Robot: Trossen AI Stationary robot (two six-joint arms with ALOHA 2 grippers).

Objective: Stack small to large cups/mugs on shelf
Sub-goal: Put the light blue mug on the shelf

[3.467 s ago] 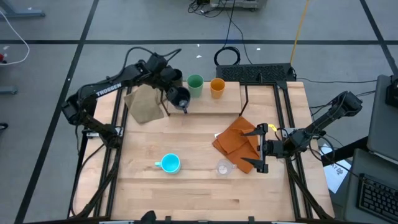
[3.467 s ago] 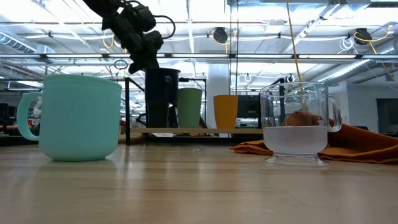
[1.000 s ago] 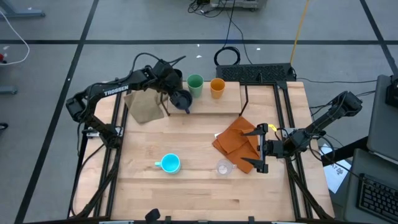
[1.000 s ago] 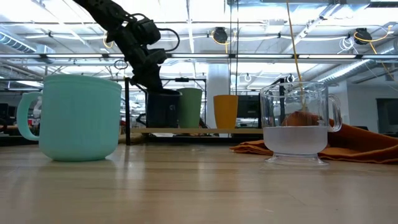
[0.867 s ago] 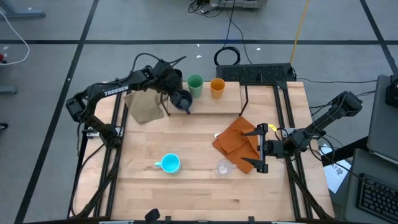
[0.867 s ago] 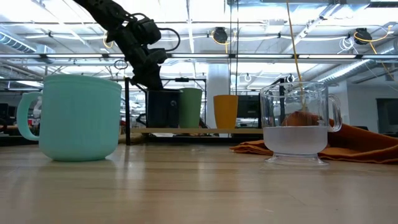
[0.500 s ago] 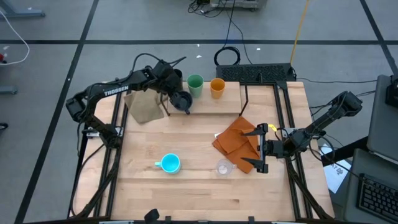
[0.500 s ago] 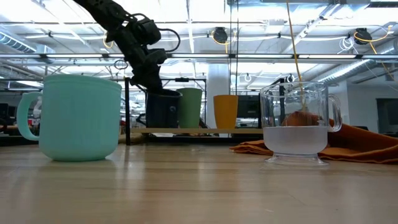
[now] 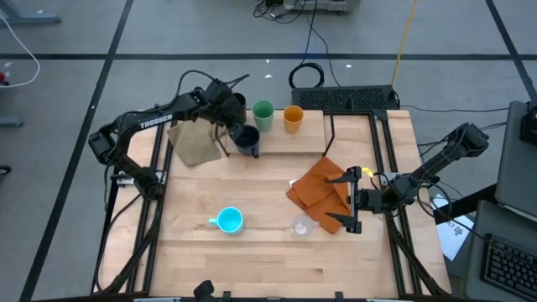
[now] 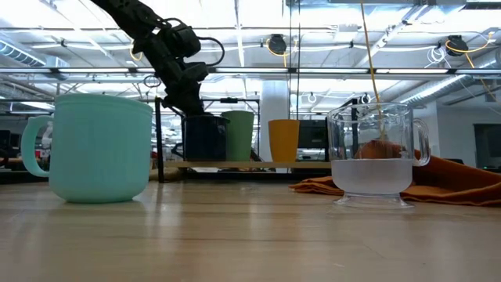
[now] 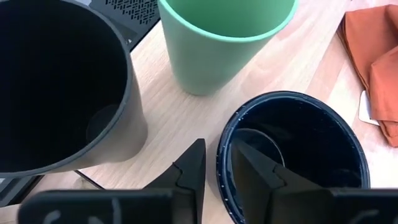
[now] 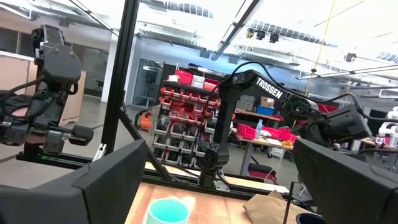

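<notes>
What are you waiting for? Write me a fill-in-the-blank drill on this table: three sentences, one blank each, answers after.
1. The green cup stands between the dark brown cup and the ___ cup.
2. The left gripper is at the rim of the dark navy mug, which stands on the ___.
3. The small clear cup stands on the table beside the orange ___.

Missing words: orange; shelf; cloth.
</notes>
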